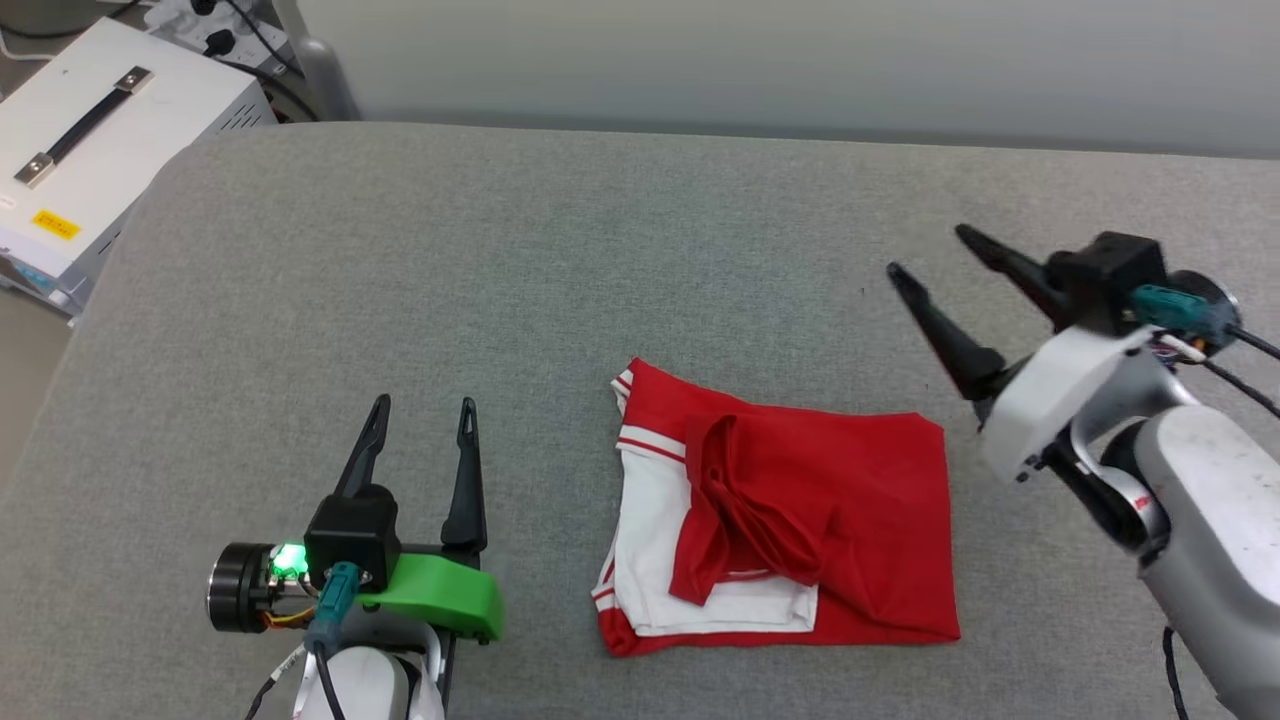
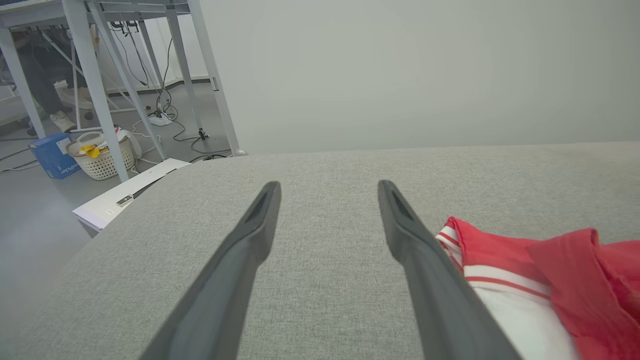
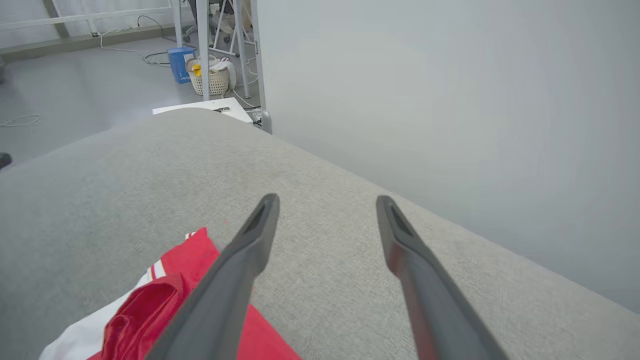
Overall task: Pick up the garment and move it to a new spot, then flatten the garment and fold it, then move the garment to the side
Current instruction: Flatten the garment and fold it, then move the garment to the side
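At the far left a white case (image 1: pixel 100 130) carries a yellow label (image 1: pixel 55 224), too small to read. The left gripper (image 1: pixel 424 403) hovers with fingers spread and empty, near the garment (image 1: pixel 860 500). The garment lies folded in a rough rectangle on the grey table (image 1: pixel 500 250), front middle; no lettering shows, probably turned inside. The right gripper (image 1: pixel 928 250) hovers at its right, also spread and empty, likely kept apart so the fold is not disturbed.

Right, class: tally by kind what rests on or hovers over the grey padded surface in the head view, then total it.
Folded red-and-white garment: 1
Open grippers: 2, the left gripper and the right gripper
Total: 3
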Robot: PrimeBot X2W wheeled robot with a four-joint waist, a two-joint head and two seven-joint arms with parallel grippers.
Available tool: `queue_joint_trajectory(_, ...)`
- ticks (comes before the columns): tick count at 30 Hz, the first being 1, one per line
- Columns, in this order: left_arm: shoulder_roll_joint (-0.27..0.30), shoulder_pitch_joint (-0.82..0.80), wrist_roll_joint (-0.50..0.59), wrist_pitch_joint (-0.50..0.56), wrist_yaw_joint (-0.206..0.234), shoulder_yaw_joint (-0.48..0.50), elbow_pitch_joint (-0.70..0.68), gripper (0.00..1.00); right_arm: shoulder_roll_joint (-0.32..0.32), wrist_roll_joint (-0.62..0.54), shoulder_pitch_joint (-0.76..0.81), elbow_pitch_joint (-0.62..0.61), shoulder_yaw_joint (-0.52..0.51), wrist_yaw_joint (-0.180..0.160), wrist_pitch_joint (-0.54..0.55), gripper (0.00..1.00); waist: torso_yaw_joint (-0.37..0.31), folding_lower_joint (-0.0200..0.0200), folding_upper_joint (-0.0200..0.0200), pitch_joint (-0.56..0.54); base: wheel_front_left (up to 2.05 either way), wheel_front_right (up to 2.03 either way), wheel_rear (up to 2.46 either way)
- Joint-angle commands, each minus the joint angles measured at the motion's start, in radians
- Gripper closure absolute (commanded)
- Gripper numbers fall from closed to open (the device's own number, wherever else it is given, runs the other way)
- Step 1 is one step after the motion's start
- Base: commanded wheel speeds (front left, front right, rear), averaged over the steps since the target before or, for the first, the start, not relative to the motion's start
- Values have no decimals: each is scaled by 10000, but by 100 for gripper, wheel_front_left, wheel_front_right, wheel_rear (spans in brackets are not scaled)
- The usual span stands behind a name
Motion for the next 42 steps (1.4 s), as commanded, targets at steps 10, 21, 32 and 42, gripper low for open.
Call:
queue_joint_trajectory(10, 45, 387, 115, -57, -51, 91, -177, 0, 1735, -3452, 2329, -387, -4270, -6, -2399, 0, -484, 0, 38, -479, 0, 0, 0)
queue_joint_trajectory(21, 42, 841, 53, -57, -71, 170, -365, 0, 3291, -3934, 4512, -1449, -5622, -6, -2807, 0, -536, 0, 38, -805, 0, 0, 0)
queue_joint_trajectory(32, 16, 1202, -12, -57, -133, 167, -327, 0, 3773, -3677, 5989, -1713, -5427, -6, -2811, 0, -465, 0, 38, -1092, 0, 0, 0)
queue_joint_trajectory(42, -2, 1393, 6, -57, -142, 156, -260, 0, 3869, -3775, 6467, -1670, -5259, -6, -2811, 0, -456, 0, 38, -1183, 0, 0, 0)
